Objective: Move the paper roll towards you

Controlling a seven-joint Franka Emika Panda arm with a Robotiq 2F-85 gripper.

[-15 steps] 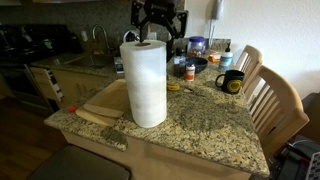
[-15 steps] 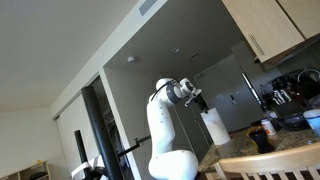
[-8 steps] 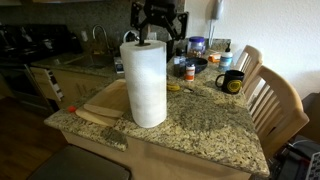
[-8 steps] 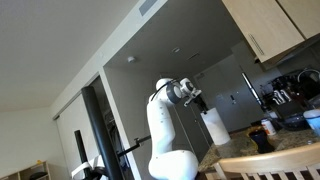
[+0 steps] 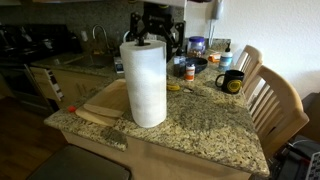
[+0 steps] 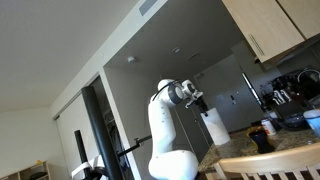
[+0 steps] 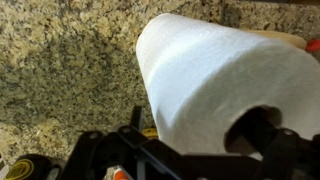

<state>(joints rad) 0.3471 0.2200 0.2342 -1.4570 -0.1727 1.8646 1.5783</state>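
Your gripper [image 5: 160, 38] hangs just above the top of the paper roll [image 5: 145, 85], its fingers spread apart and holding nothing. The roll stands upright on the granite worktop [image 5: 205, 125], beside a wooden board [image 5: 103, 100] and well apart from the black mug [image 5: 232, 82]. In the wrist view you look down onto the roll [image 7: 215, 70], its hollow core [image 7: 255, 125] dark at the near end. From the side, your arm [image 6: 165, 125] reaches over the roll [image 6: 214, 128].

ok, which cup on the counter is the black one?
The mug by the chairs: black with a yellow mark. The pump bottle, farther back, is blue.
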